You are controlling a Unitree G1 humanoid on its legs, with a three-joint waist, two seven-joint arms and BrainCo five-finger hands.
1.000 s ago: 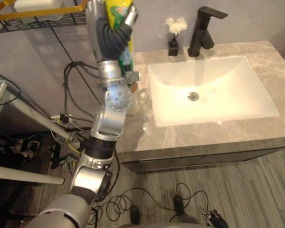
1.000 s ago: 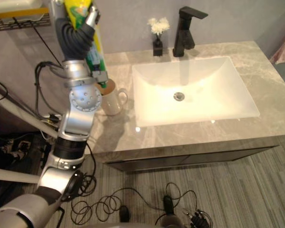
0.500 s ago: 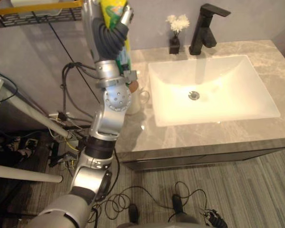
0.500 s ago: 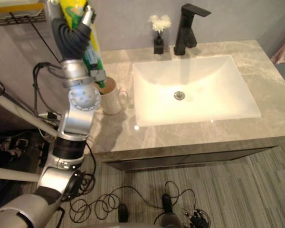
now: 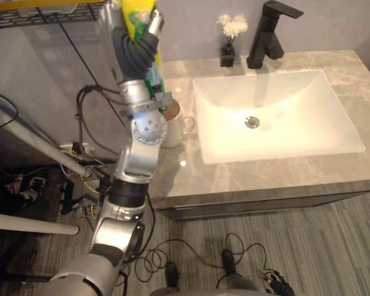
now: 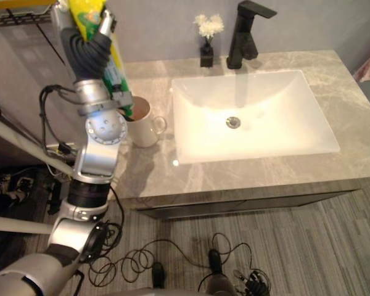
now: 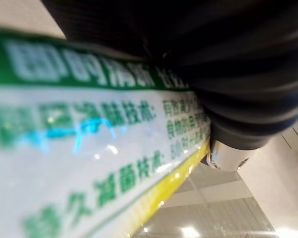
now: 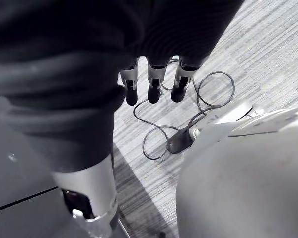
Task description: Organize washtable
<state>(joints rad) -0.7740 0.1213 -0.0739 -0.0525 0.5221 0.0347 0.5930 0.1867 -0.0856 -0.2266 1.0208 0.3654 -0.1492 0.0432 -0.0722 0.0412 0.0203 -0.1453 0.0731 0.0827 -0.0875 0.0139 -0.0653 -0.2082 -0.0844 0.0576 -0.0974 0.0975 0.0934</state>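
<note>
Yellow-green tube (image 6: 89, 12), clasped in raised left hand (image 6: 105, 24); arm since kept nearly still, holding it just above white mug (image 5: 172, 126). Right hand (image 8: 153, 84) hangs slack-fingered, empty.

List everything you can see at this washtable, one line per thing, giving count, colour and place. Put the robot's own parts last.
Countertop: one, grey marble, top of the washtable.
Basin: one, white, set in the countertop.
Tap: one, black, behind the basin.
Vase of flowers: one, black vase with white flowers, just left of the tap.
Mug: one, white, on the countertop left of the basin.
Package: one, yellow and green with a white printed label, held up above the mug.
Wire shelf: one, black with a yellow rim, high at the far left.
Floor: grey, striped, in front of the washtable.
Left hand: one, dark ribbed cover, fingers curled round the package.
Right hand: one, fingers straight, hanging over the floor.
</note>
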